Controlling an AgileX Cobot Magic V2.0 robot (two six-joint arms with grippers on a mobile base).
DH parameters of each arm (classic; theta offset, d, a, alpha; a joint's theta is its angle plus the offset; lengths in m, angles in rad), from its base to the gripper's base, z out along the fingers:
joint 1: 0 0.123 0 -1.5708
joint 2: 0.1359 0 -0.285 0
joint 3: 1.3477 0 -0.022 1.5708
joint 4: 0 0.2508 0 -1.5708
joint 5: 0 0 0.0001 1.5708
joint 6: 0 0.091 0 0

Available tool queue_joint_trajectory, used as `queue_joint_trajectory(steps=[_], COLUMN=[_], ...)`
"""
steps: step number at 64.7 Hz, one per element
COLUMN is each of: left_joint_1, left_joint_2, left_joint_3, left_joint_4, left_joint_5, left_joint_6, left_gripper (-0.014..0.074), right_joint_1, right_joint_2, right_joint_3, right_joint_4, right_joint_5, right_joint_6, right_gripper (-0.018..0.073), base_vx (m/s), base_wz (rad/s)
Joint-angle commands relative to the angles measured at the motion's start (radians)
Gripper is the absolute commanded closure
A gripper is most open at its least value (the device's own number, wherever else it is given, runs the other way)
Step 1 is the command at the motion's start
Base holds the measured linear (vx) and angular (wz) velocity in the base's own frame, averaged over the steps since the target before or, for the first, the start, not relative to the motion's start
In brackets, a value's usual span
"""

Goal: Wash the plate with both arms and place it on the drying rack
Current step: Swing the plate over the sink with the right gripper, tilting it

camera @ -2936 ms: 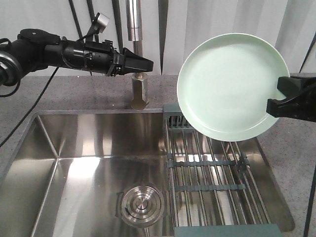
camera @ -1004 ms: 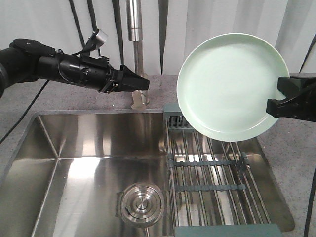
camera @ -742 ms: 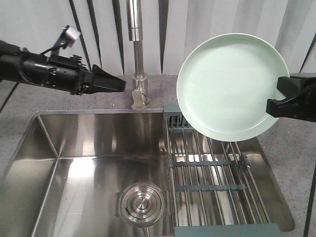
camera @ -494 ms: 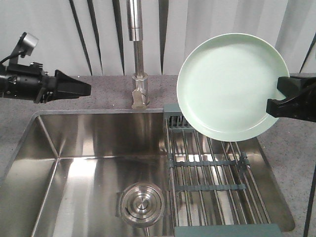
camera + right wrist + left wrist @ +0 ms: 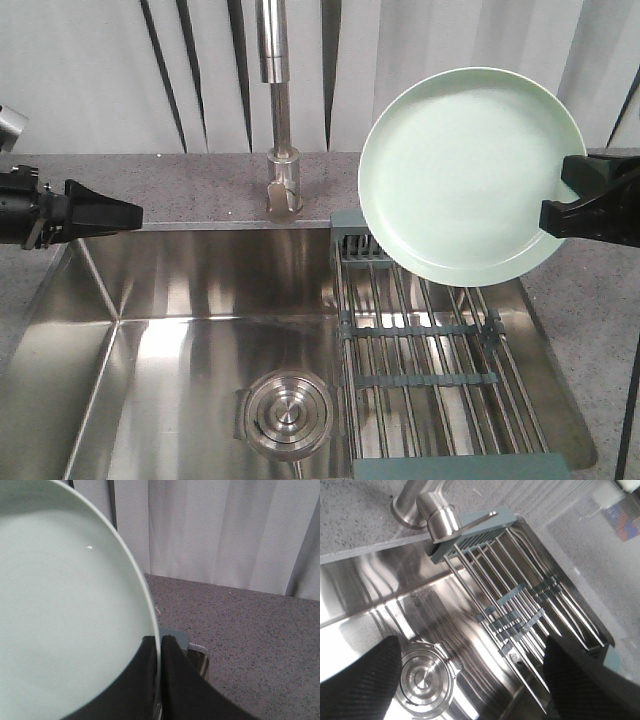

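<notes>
Pale pleated curtains hang behind a speckled stone table (image 5: 190, 185) with a steel sink (image 5: 180, 300) set into it.

The right fingers (image 5: 148, 680) are pinched narrow on the rim of the mint-green plate (image 5: 460, 170), one on each face. They hold only a small bite of the edge on its right side. The plate stands nearly upright in the air, its hollow face toward the front camera. Its lower edge hangs over the far, slotted end of the drying rack (image 5: 430, 345); it does not touch the rack.

The left fingers (image 5: 360, 680) are spread wide and hold nothing. They sit at the sink's left edge, well apart from the plate, pointing toward the faucet (image 5: 275, 100).

Racking looks like the step in hand. To do it well, keep the plate on edge and line its lowest point up with a slot before descending. Lower slowly, because a glossy rim held at one spot may pivot between the fingers. Release only once the rods clearly carry the weight. The left arm should stay clear or steady the free side.
</notes>
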Motion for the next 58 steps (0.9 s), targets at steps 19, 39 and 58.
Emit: queue_joint_trajectory(steps=[19, 39, 58], left_joint_1=[0.004, 0.004, 0.004], left_joint_2=[-0.05, -0.05, -0.05], left_joint_3=[-0.023, -0.023, -0.023], left_joint_4=[-0.061, -0.061, -0.061], left_joint_5=[0.056, 0.056, 0.053], left_joint_6=[0.004, 0.004, 0.004], left_gripper=[0.0044, 0.0044, 0.0044], right_joint_1=[-0.003, -0.003, -0.003], right_joint_2=[-0.017, -0.017, -0.011], right_joint_3=[-0.028, -0.028, -0.065], right_joint_4=[0.009, 0.009, 0.083], right_joint_5=[-0.065, -0.065, -0.021], right_joint_6=[-0.008, -0.008, 0.003], right_gripper=[0.0564, 0.0564, 0.0564], base_vx=[0.0, 0.0, 0.0], base_wz=[0.0, 0.0, 0.0])
